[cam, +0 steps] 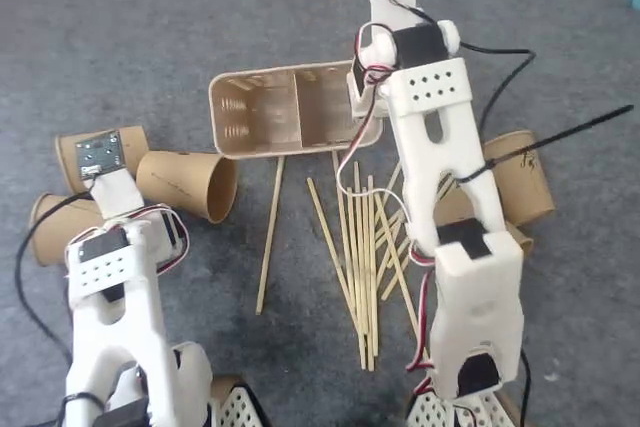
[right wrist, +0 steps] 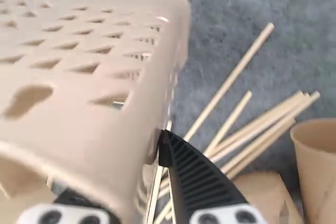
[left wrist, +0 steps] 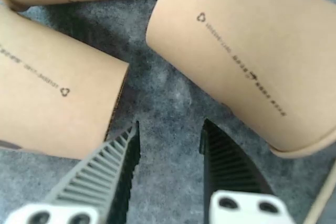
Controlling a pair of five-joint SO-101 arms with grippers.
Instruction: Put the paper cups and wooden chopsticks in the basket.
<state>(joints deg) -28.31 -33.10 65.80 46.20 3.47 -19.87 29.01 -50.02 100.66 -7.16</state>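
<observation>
From where I stand, the left hand (left wrist: 168, 150) hangs low over the grey bench (cam: 150, 47) near its left edge. Its fingers are apart with nothing between them, aimed at bare cloth in the gap between two of the three paper cups (cam: 100, 152) lying on their sides there. The inner cup (left wrist: 247, 61) lies just beside one finger, toward the middle of the bench. Its long axis runs roughly along the bench from left to right, with the mouth facing the chopsticks (cam: 360, 247), which are fanned out in the middle. The outer cup (left wrist: 52, 103) lies just beside the other finger. I judge the left arm far the nearer to these cups, and the hand would need to slide sideways so its fingers straddle a cup across that axis. The basket (cam: 240, 112) sits by the far edge, past the inner cup and toward the middle. The right hand (right wrist: 163, 142) is at its right end, one finger outside the end wall and the other hidden behind it, so it looks clamped on that wall. More cups (cam: 520, 182) lie toward the right edge beside that arm.
</observation>
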